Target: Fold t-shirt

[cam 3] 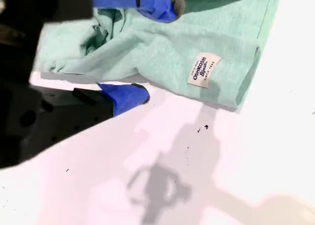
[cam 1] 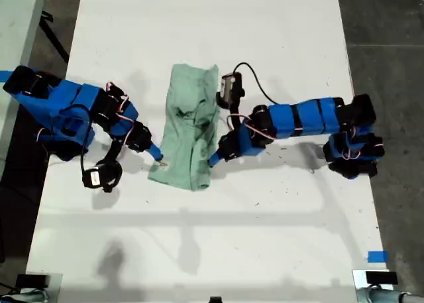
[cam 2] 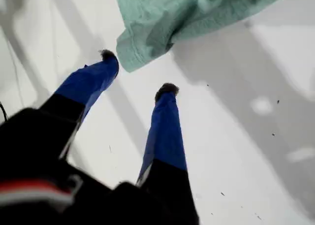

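The shirt (cam 1: pixel 189 127) lies folded in a long strip at the exterior view's centre. My first gripper (cam 2: pixel 140 72) is spread beside its corner; my second gripper (cam 3: pixel 157 50) is spread around its edge.

1. Both arms: bright blue printed shells joined by black servo blocks; thin red, white and black wires loop loosely between the joints.
2. Arm at the exterior view's left (cam 1: pixel 79 114): a small black camera module hangs on a black cable.
3. Arm at the exterior view's right (cam 1: pixel 298 121): a black module with a curling black cable.
4. My first gripper (cam 2: pixel 138 72): two slim blue fingers with dark tips, black base, a red-and-white band.
5. My second gripper (cam 3: pixel 157 50): blue fingers, dark rounded tips, black housing.
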Robot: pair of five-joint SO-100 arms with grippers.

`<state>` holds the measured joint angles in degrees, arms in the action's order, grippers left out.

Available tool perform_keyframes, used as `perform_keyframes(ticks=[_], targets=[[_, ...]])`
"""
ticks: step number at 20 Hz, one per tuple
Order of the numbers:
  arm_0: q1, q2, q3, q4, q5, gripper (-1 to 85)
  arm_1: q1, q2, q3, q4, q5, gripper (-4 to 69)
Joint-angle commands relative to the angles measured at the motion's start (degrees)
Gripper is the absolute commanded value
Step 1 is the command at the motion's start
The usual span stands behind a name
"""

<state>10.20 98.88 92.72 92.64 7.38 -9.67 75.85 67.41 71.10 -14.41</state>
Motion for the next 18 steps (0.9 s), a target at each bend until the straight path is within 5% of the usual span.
perform_keyframes(ticks=[1, 7, 18], targets=[[1.5, 2.7, 0.9, -2.8, -0.9, 27.6, -1.9, -2.1, -7.3, -2.0, 1.6, 21.6], [3.2, 2.6, 4.9, -5.8, -3.2, 27.7, -3.3, -8.9, -13.2, -2.7, 2.6, 21.8], [0.9, -13.4, 15.2, -23.6, -5.4, 28.4, -3.1, -24.0, -16.2, -12.8, 3.4, 21.1]])
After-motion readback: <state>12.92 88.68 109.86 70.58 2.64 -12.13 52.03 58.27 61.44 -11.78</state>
